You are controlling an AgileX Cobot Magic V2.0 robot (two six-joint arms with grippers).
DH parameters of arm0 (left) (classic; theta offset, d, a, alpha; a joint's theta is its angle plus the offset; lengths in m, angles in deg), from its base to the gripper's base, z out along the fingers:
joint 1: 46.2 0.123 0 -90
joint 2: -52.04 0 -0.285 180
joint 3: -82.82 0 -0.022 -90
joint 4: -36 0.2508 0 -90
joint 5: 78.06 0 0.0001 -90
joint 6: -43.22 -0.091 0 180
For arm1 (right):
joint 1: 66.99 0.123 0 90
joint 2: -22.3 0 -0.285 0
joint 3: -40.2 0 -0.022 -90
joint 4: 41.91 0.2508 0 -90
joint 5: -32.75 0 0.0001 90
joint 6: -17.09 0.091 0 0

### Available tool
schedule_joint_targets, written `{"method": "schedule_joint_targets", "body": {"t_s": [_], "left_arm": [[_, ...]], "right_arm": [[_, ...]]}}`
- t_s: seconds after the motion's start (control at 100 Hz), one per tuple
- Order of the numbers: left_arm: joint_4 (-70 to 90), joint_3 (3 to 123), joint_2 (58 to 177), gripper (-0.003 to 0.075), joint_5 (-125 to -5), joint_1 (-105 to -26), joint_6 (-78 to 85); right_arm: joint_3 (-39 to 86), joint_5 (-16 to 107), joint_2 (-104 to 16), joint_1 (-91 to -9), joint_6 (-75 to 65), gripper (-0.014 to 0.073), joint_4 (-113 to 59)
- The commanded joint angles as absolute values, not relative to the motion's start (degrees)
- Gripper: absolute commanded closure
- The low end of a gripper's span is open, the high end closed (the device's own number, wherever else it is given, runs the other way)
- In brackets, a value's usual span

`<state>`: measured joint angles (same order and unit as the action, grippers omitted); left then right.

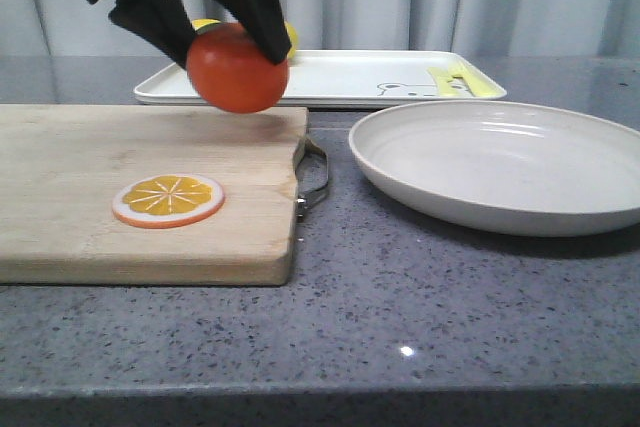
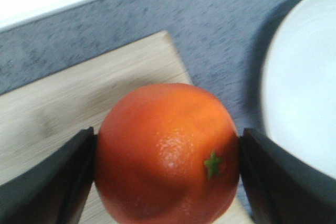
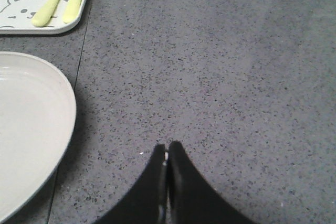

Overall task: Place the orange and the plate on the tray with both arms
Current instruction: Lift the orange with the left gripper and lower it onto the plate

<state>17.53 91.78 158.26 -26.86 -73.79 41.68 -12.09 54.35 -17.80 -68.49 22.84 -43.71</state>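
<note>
Front camera low, facing forward; wrist cameras close, downward; all share plate [image 1: 500, 162].
</note>
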Motion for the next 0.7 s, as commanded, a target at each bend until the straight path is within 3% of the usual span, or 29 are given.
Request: {"method": "schedule_joint_targets", "body": {"t_s": [0.0,0.27,0.69], "left_arm": [[11.41,95.16,155.84,0.0442,-28.32,-74.52,39.58],[6.86,96.50,157.07,0.0442,-32.00,-80.47,39.25],[6.46,105.79,168.36,0.0439,-34.72,-92.10,39.25]], "right_arm": [[-9.98,50.42,-18.21,-68.71,22.65,0.0659,-44.05],[-9.98,50.42,-18.21,-68.71,22.65,0.0659,-44.05],[-9.98,51.28,-18.21,-68.71,22.65,0.0659,-44.05]]}}
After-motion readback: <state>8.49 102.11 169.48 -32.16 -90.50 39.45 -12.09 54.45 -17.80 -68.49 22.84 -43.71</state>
